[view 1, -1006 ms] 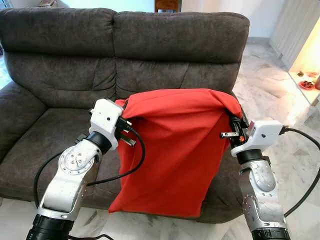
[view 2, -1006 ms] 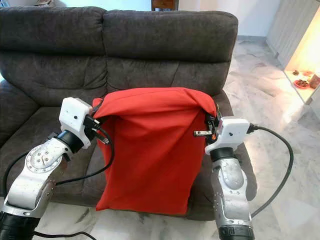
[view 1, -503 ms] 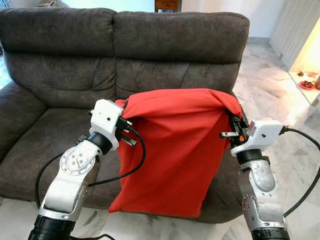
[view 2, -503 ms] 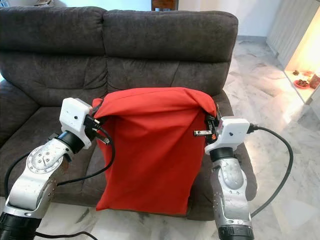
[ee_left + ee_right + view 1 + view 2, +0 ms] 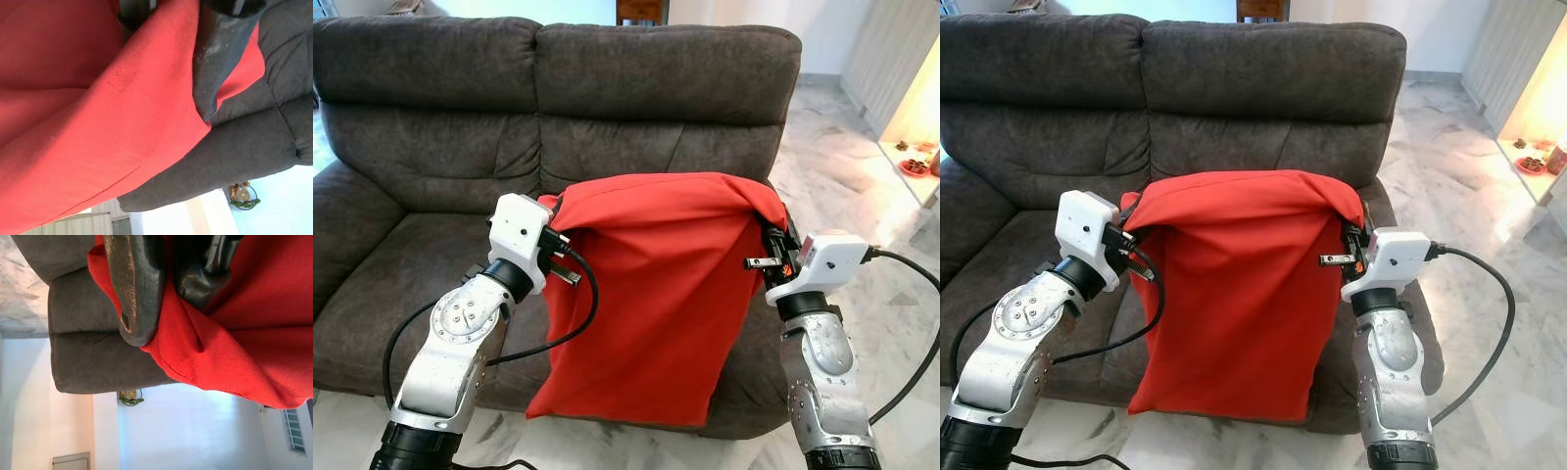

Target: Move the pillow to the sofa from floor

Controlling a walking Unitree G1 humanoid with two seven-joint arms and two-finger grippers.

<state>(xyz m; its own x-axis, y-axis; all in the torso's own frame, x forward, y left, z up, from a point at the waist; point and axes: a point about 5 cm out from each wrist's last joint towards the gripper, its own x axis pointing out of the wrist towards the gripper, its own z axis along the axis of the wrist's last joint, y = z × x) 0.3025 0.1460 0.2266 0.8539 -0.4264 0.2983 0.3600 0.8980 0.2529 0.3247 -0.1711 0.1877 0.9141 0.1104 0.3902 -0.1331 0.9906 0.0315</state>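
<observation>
- I'm looking at the dark grey sofa (image 5: 440,147), a two-seater that spans most of the far side of the scene, with its seat edge close in front of me.
- The marble floor (image 5: 862,186) runs off to the right of the sofa and shows below its front edge.
- The red pillow (image 5: 646,294) is off the floor and hangs upright between my two arms, in front of the sofa's right seat. Its top edge is about level with the seat back's lower half, and its bottom edge hangs down past the front of the seat cushion.
- My left arm (image 5: 460,343) reaches up from the near left, and a black cable loops from it across the pillow's left edge.
- My right arm (image 5: 818,372) rises on the near right, with its own black cable trailing off to the right.
- The left claw (image 5: 551,257) is at the pillow's upper left corner. In the left wrist view I see red cloth pinched between its two black fingers (image 5: 220,54), so it is clamped on the pillow.
- The right claw (image 5: 771,247) is at the pillow's upper right corner. In the right wrist view its fingers (image 5: 137,289) are closed over a fold of the red cloth, so it too is clamped on the pillow.
</observation>
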